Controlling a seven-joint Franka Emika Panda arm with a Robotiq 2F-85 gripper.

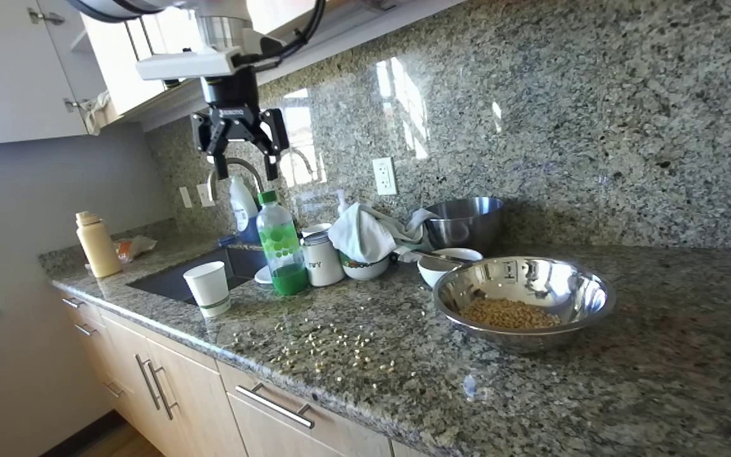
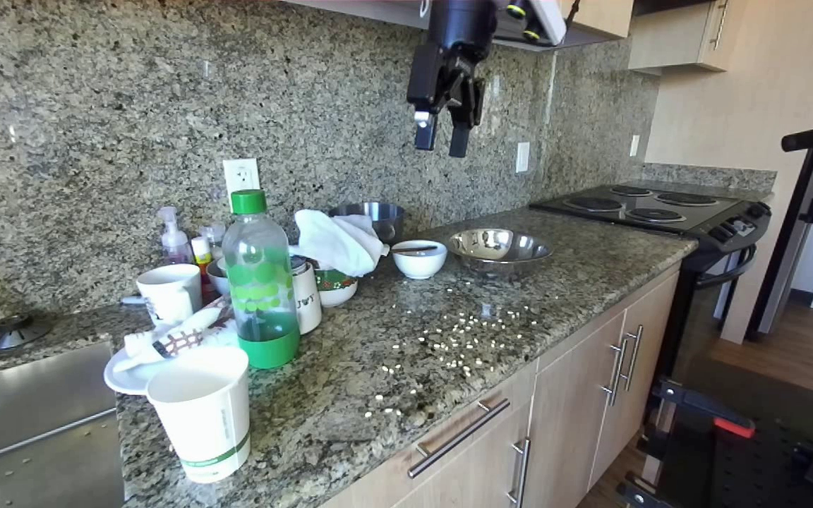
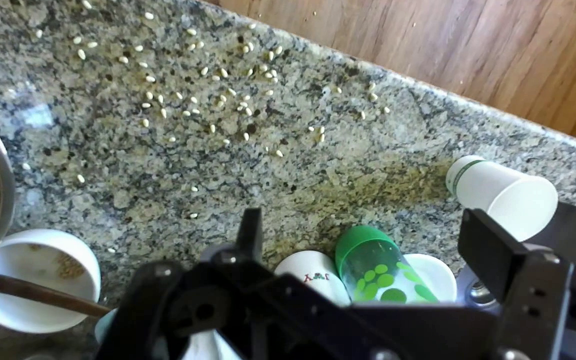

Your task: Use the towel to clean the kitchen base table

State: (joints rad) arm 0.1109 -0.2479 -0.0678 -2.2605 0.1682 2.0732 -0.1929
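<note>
A white and pale grey-green towel [image 1: 362, 235] lies bunched over a patterned bowl [image 1: 365, 268] near the backsplash; the towel also shows in an exterior view [image 2: 339, 243]. In the wrist view it is mostly hidden behind the gripper. The speckled granite counter [image 1: 397, 393] bears many scattered pale kernels [image 1: 340, 346], which also show in the wrist view [image 3: 213, 100]. My gripper [image 1: 246, 170] is open and empty, pointing down, high above the counter on the sink side of the towel. It also shows in an exterior view [image 2: 442, 143] and the wrist view [image 3: 360, 222].
A tall green bottle [image 1: 283, 247], a JOY canister [image 1: 323, 261] and a paper cup [image 1: 208, 289] stand beside the sink [image 1: 178, 285]. A metal bowl of grain [image 1: 594, 304], a white bowl with a spoon [image 1: 432, 270] and a dark metal bowl [image 1: 467, 228] stand beyond the towel.
</note>
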